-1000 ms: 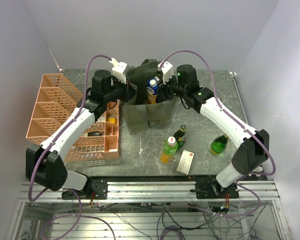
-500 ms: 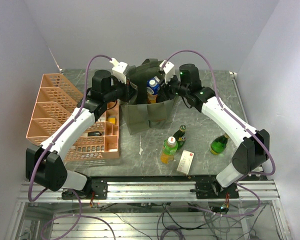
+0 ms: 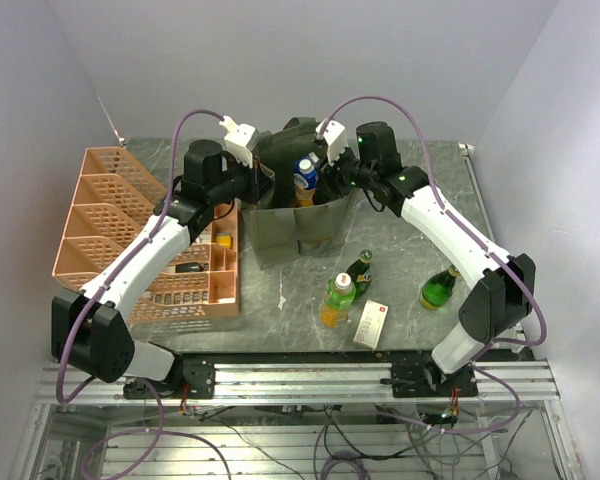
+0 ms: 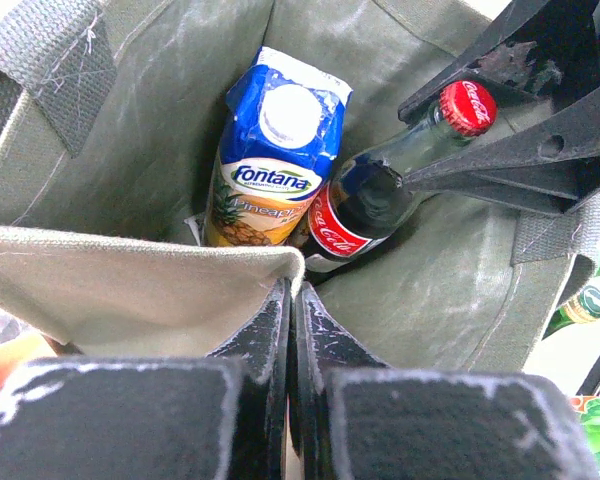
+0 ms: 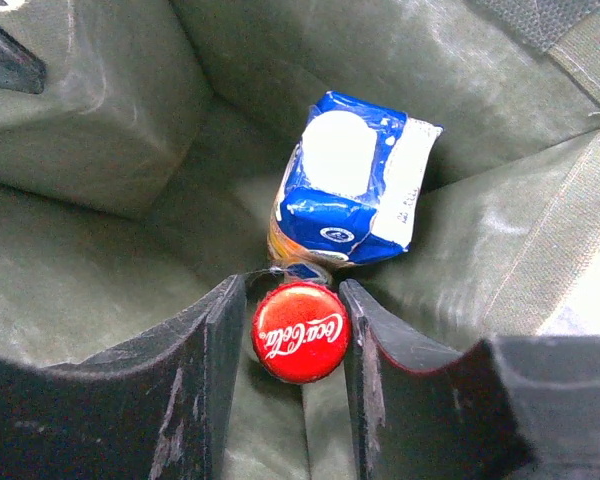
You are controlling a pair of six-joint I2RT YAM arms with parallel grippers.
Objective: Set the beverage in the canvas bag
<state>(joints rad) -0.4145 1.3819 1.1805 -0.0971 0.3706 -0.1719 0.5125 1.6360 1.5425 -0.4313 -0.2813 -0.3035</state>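
The right pincer (image 5: 293, 292) reaches down into the canvas bag (image 5: 110, 90). Its fingers stand a little apart on either side of the red cap of the cola bottle (image 5: 300, 333), with a sliver of gap on one side, so the grip looks let go. A second ago this arm's wrist sat slightly lower and nearer the bag's mouth in the top view; it has since drawn back a touch. The bottle stands inside the bag, directly under the pincer. Just beyond it is a blue juice carton (image 5: 345, 190), which it leans away from.

The left pincer (image 4: 292, 290) has not moved and is closed tight on the bag's near rim. On the worktop (image 3: 410, 240) nearer the arm bases, three bottles (image 3: 338, 298) and a small box (image 3: 371, 323) lie where they were.
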